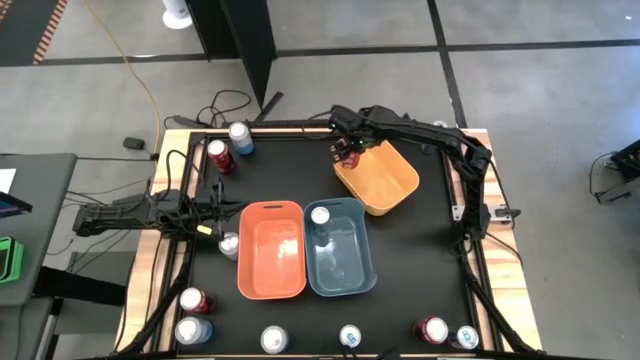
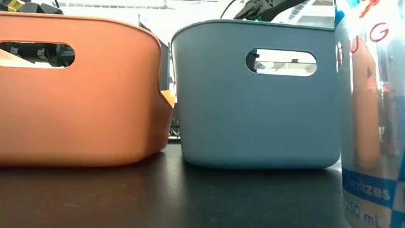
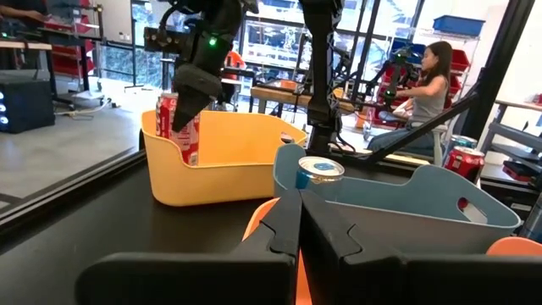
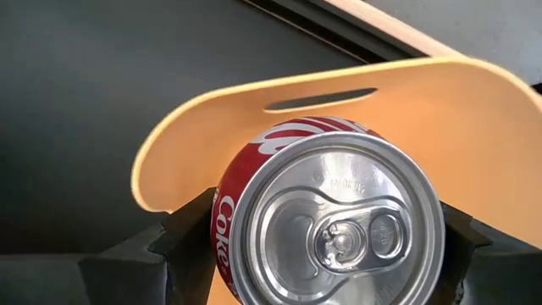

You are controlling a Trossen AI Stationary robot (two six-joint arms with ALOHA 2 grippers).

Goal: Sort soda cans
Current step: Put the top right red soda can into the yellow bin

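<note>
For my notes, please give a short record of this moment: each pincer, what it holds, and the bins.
right pincer: shut on red can, over the yellow bin's edge
left pincer: shut, empty, at the table's left side
blue bin: one blue can inside
orange bin: appears to hold no can

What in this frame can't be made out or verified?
- Low view: orange bin and blue bin block everything behind them.
- Right wrist view: red can in the right gripper hides the yellow bin floor.
- High view: bottom-edge can labels too small.
</note>
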